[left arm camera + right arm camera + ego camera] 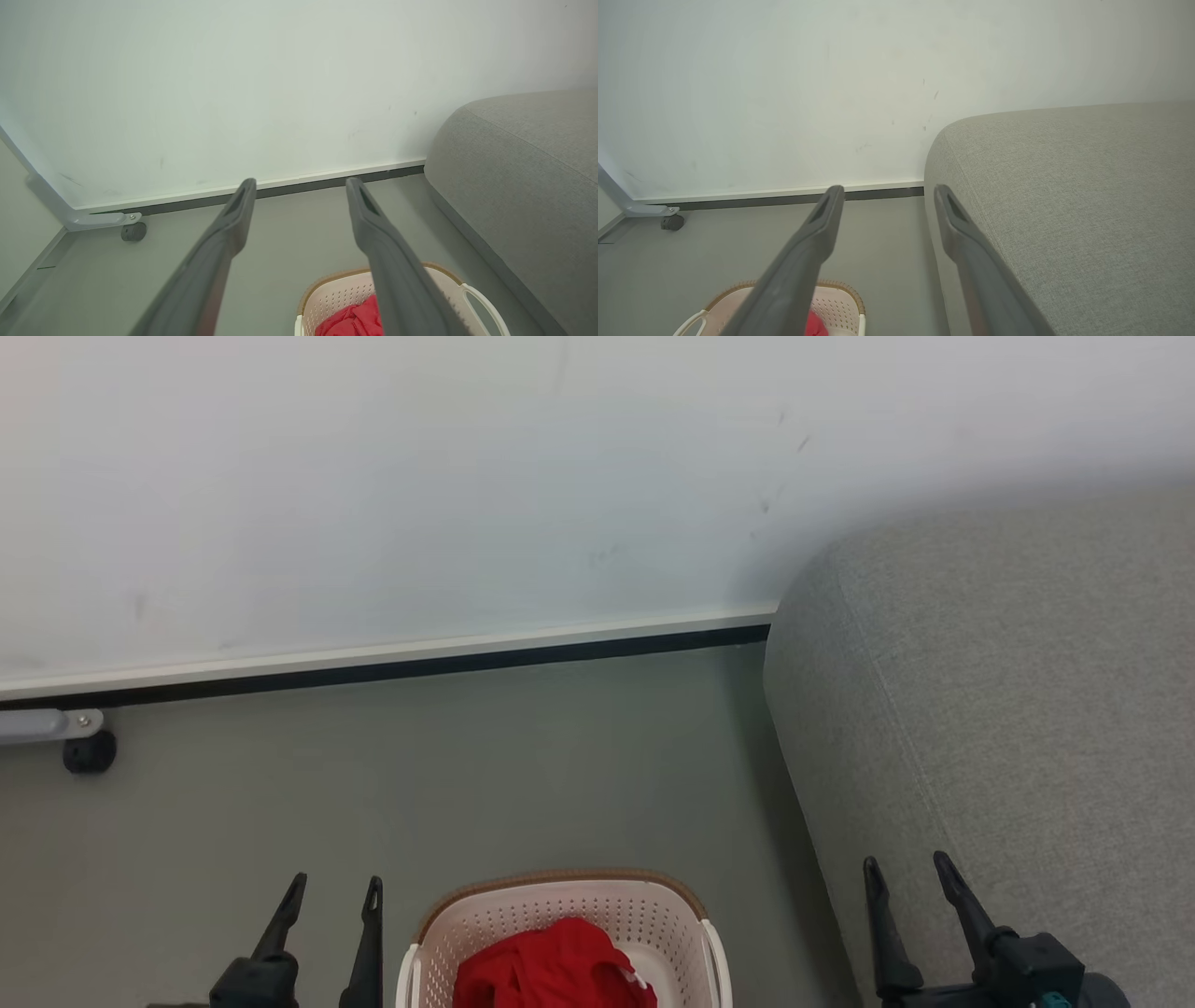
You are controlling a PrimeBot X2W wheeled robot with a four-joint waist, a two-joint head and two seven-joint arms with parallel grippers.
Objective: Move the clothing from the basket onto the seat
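The cream-white basket with a brown rim stands on the floor at the bottom middle of the head view, with red clothing bunched inside it. The grey seat rises to its right. My left gripper hangs open left of the basket, nothing between its fingers. My right gripper is open over the seat's front edge, also empty. In the left wrist view, the basket and clothing lie beside the right finger. The right wrist view has the basket low, the seat at right.
A white wall with a dark baseboard runs behind the grey floor. A grey metal leg with a black caster sits at the far left by the wall. Bare floor lies between basket and wall.
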